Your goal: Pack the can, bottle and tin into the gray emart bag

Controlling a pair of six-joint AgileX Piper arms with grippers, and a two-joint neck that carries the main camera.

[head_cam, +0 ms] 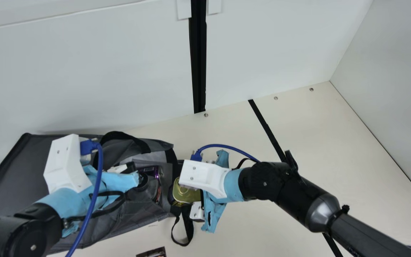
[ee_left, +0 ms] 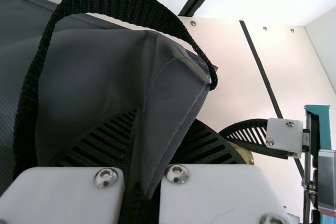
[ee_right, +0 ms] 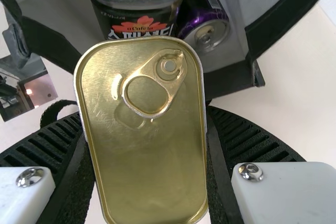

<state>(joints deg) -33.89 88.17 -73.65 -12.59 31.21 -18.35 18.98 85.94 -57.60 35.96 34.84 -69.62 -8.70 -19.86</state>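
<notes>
- Gold tin point(ee_right: 142, 177), one, ring-pull lid facing the right wrist camera: gripped by its long sides between the two ribbed fingers of the right gripper point(head_cam: 177, 188), which stand apart by the tin's width. Held at the gray emart bag's mouth; whether its end has passed the edge, the view does not settle.
- Dark bottle point(ee_right: 137, 3), one, with a black label bearing a red flower: inside the bag, beyond the tin's ring-pull end.
- Purple can point(ee_right: 202, 14), one, pale metal end towards the mouth: inside the bag, just beside the bottle.
- Left gripper point(head_cam: 138, 173), one: narrow, its two ribbed fingers pinching a fold of the bag's fabric.
- Gray emart bag point(head_cam: 20, 167), one, lying on the table, mouth towards the right gripper; black straps, two: one arched over the far side point(head_cam: 128, 138), one looped on the table near the tin point(head_cam: 190, 228).
- Printed card point(head_cam: 152, 253), one, partly seen on the table.
- Cream table point(head_cam: 309, 132), one, carrying one black strip point(head_cam: 268, 126); screws along its far edge, three.
- Pale wall point(head_cam: 84, 71), behind, with one black upright point(head_cam: 199, 64).
</notes>
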